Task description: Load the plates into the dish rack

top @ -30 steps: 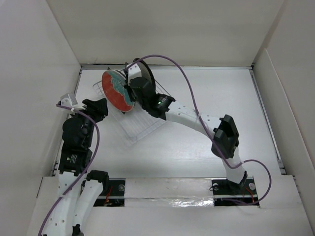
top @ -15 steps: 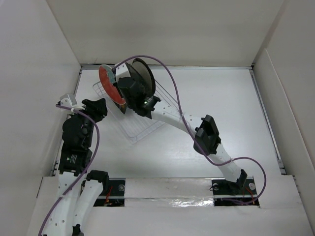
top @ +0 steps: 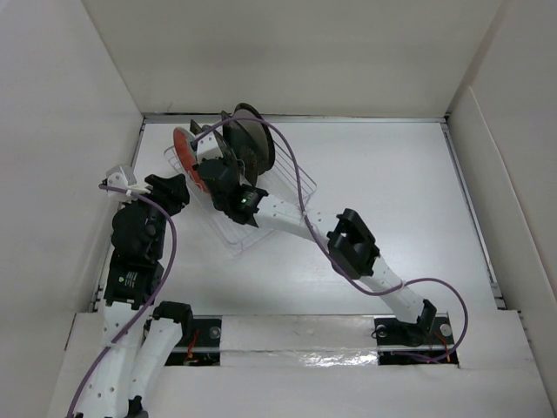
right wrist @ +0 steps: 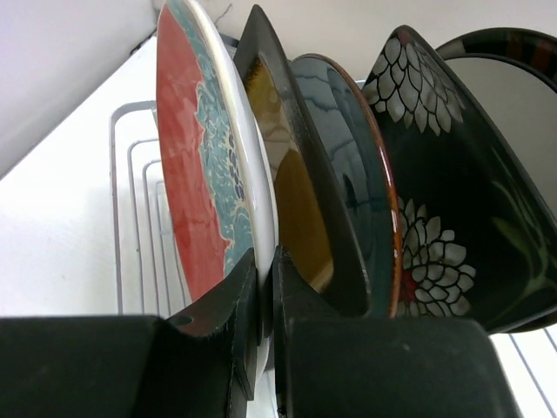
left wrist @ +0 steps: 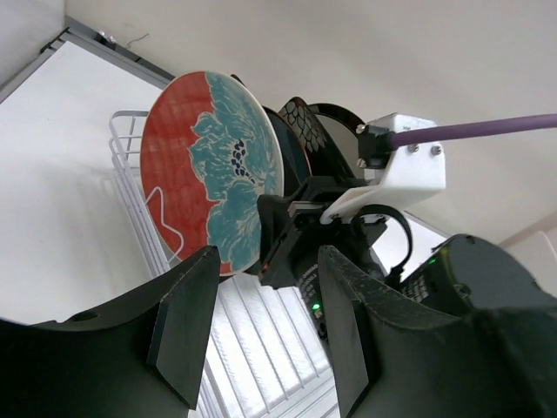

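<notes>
The right gripper [right wrist: 261,261] pinches the red plate [right wrist: 196,174] upright at the rack [top: 252,228]; let go crooked, it could topple against the square plate [right wrist: 291,165] (left gripper [left wrist: 265,287] gapes empty).

Red plate [left wrist: 213,174] bright among darker ones.
Red ground with a teal flower, dark blue specks at its heart, pale edge; beside it a black plate [right wrist: 300,209] with gold face, a glossy teal plate [right wrist: 348,157] with reddish-brown rim, a black floral plate [right wrist: 426,244] with white petals and red spots. White-ribbed rack [left wrist: 252,348], white surface [top: 392,192], purple cable [left wrist: 487,131].
</notes>
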